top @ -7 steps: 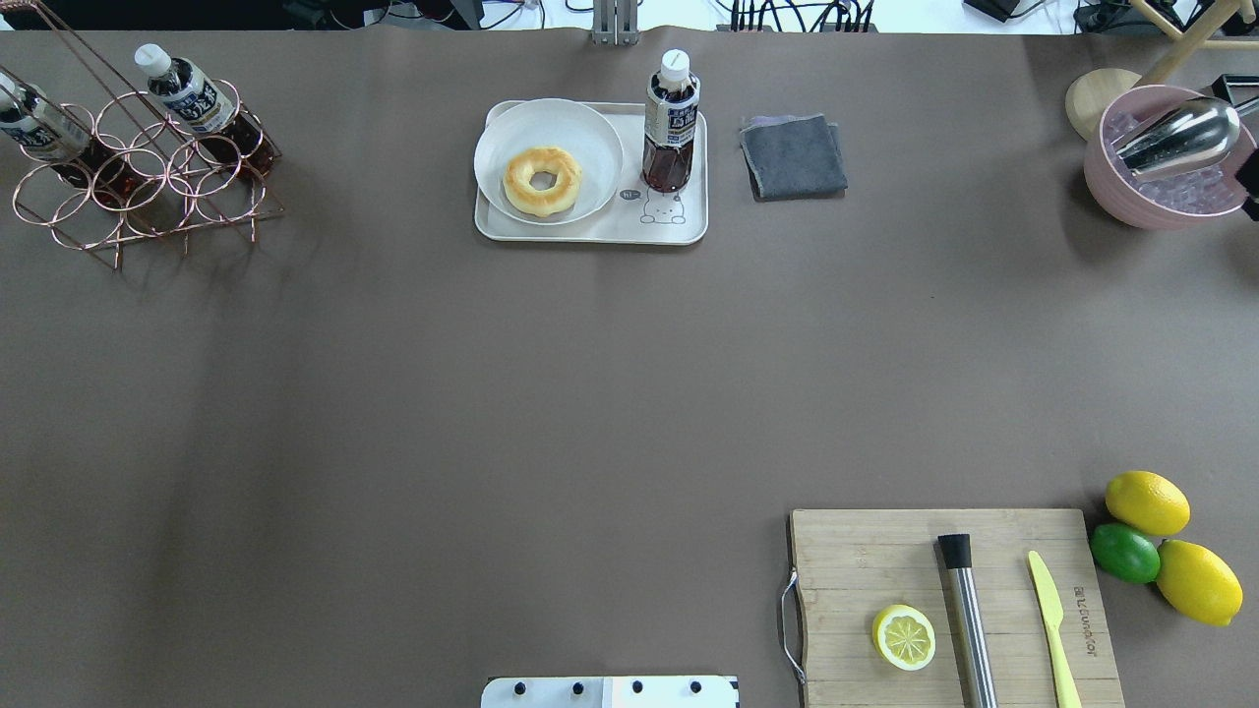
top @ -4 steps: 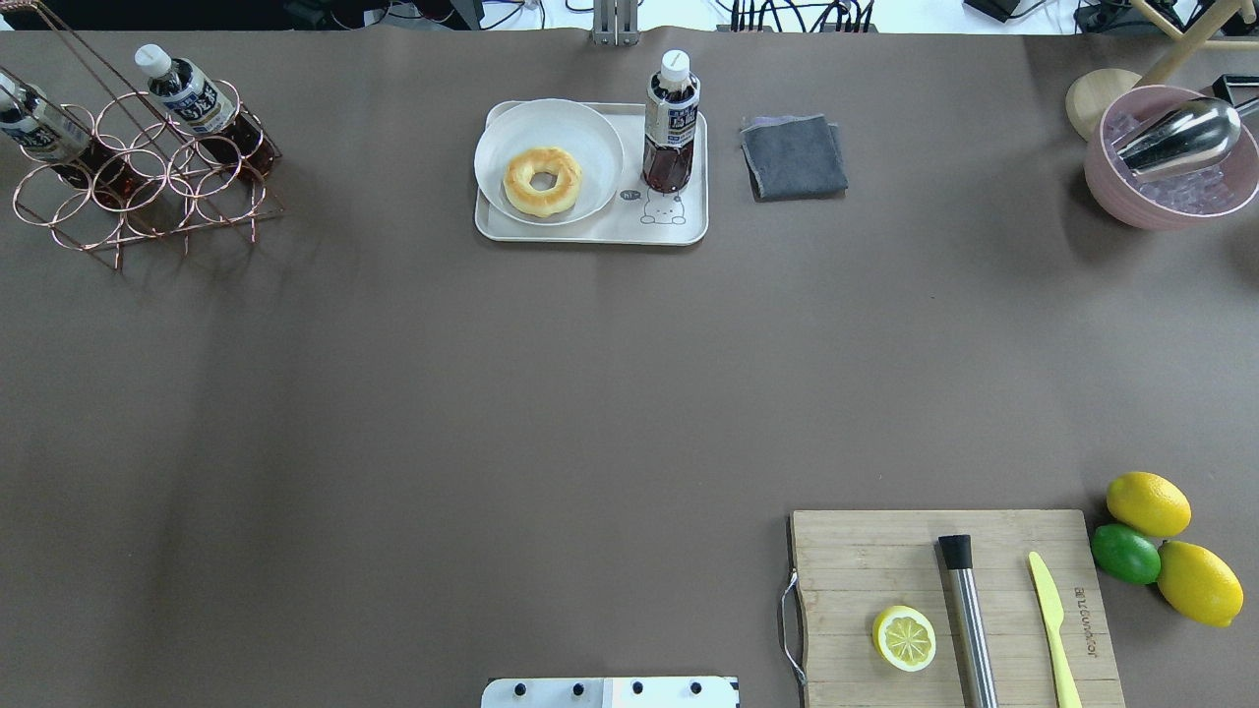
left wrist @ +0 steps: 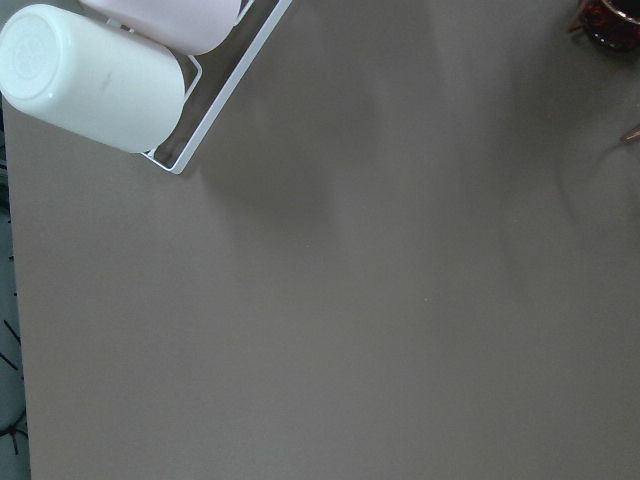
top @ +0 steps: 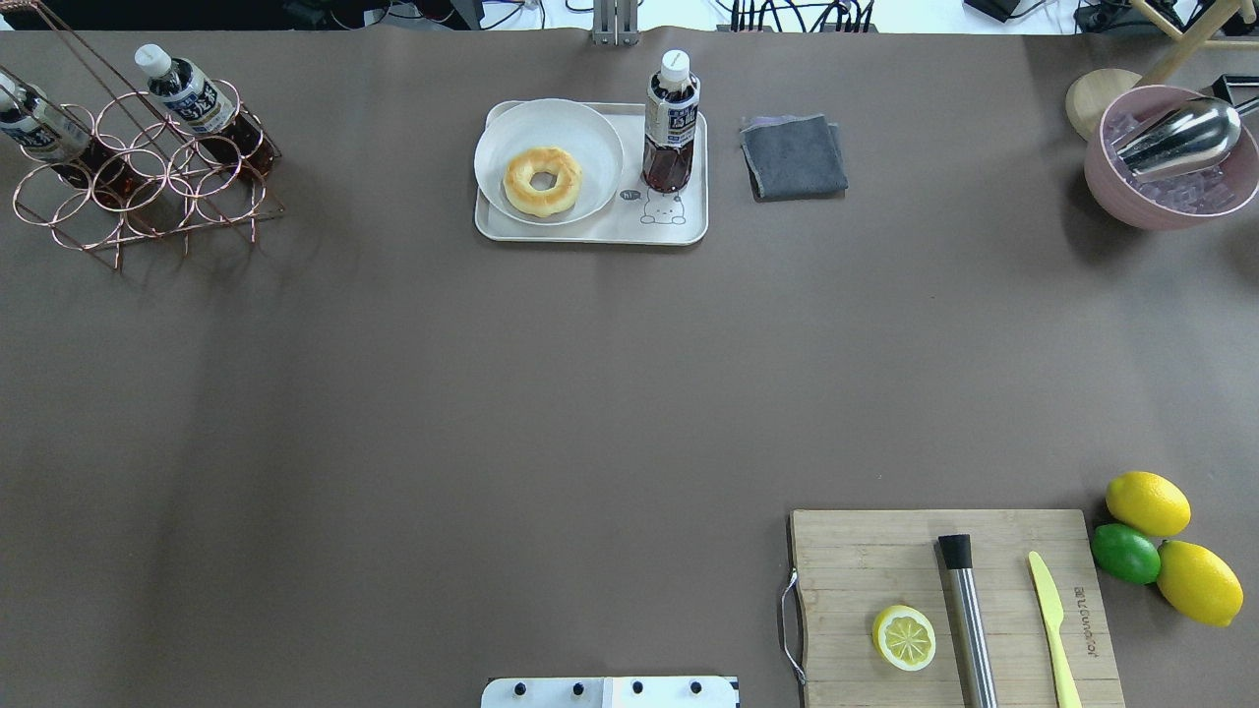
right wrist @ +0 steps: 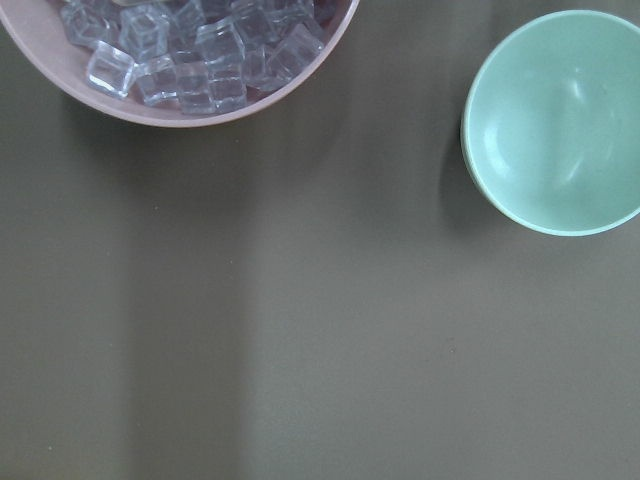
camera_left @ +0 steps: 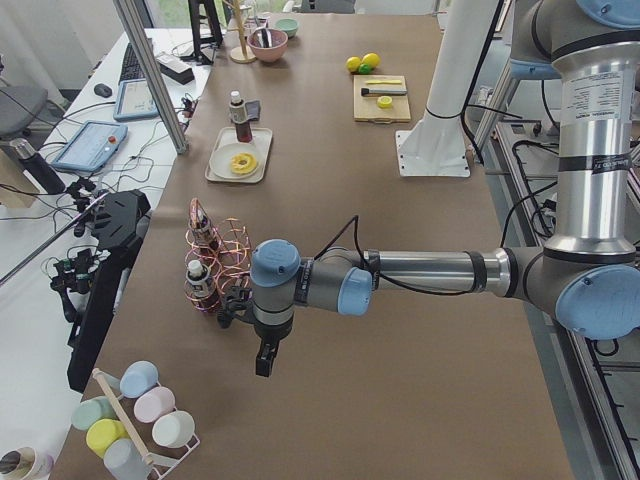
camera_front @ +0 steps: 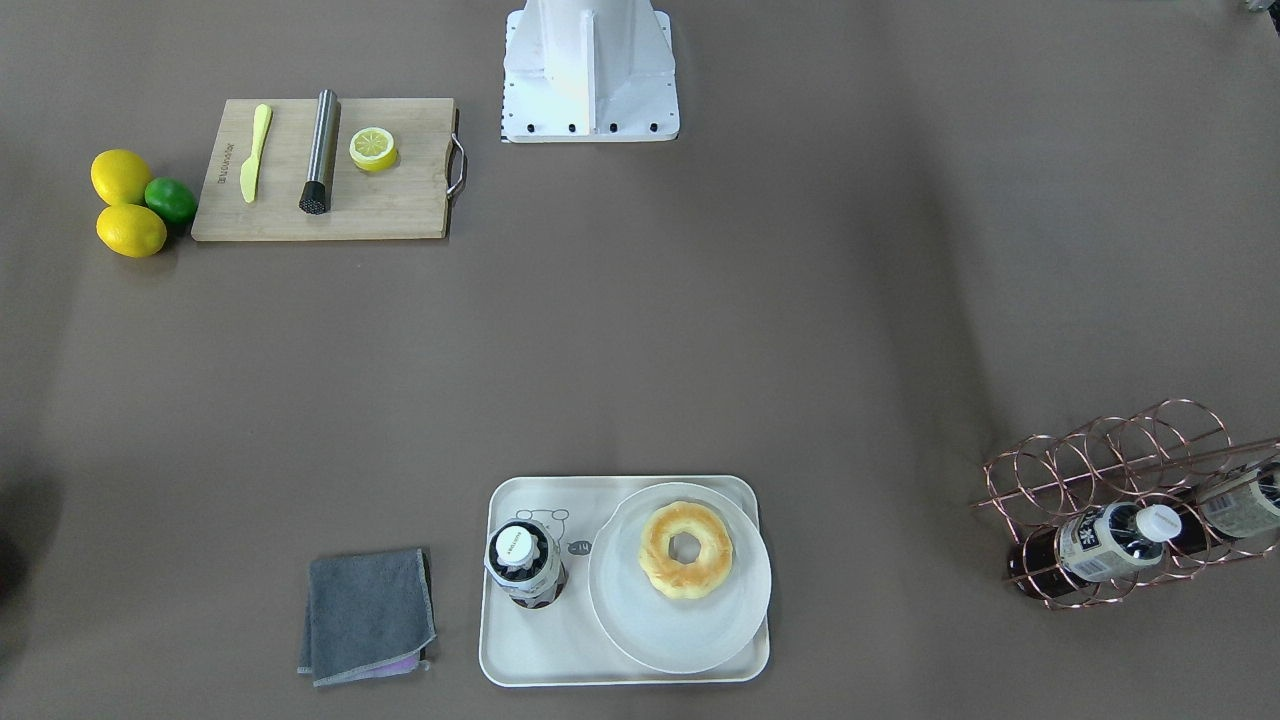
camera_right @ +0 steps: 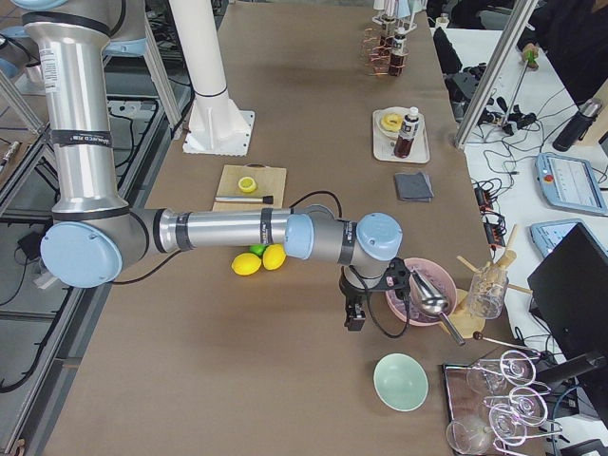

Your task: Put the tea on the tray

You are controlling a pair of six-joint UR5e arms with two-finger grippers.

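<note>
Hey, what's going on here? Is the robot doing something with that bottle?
Nothing is being handled right now. The tea stands upright on the tray, next to a plate with a doughnut, so that job looks done. Both arms are far from it: the left gripper hangs over the table near the wire rack, and the right gripper near the pink ice bowl.

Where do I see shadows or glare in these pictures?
Overhead exterior: faint broad shadow bands on the table; the tea is sharp. Right wrist view: soft glare in the green bowl. Left wrist view: a diffuse shadow beside the white cup.
</note>
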